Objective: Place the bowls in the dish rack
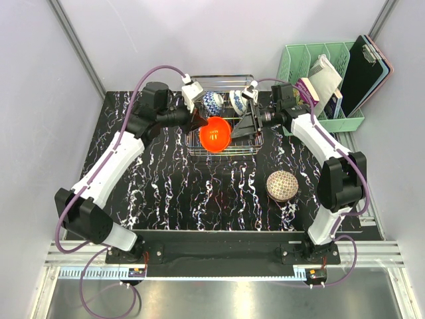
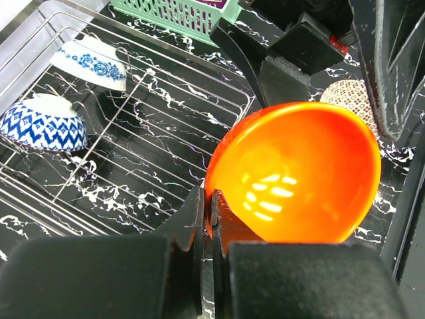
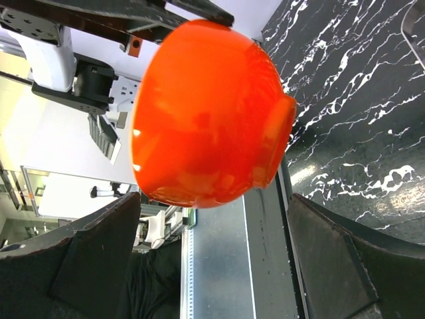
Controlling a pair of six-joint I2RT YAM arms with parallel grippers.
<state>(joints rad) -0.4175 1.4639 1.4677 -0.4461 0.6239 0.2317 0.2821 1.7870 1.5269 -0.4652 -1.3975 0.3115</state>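
Pale grey walls [image 1: 119, 40] close in a table [image 1: 172, 193] topped with a black, white-veined marble-look sheet. Seen from above, the dish rack [image 1: 222, 152], a rectangular basket of thin silvery wires, sits at the middle of the table's far edge. Two rounded bowls rest upturned in its far half, a diamond-patterned bowl [image 1: 212, 102] on the left and a floral bowl [image 1: 238, 102] just beside it. The left arm reaches in from the left edge with a bent elbow. The left gripper [image 1: 199, 120] is clamped on the rim of the glossy orange bowl [image 1: 215, 134], which is over the rack's near half. The right arm bends in from the right edge, and the right gripper [image 1: 242, 126] sits just beside that bowl with its jaws spread wide. A net-patterned bowl [image 1: 281, 185] lies upturned on the table near the right edge. A mint-green slotted organiser [image 1: 342, 123] holding books [image 1: 322, 76] and a black clipboard [image 1: 364, 66] fills the far right corner.

From the left wrist, two black fingers [image 2: 189, 222] pinch the orange rim. The bowl's smooth, shiny hollow is tipped on its side above the wire grid, and I cannot tell whether it touches the wires.

From the right wrist, the bowl shows its round outside and low foot ring. The right fingers [image 3: 93, 259] stand wide on either side, clear of it.
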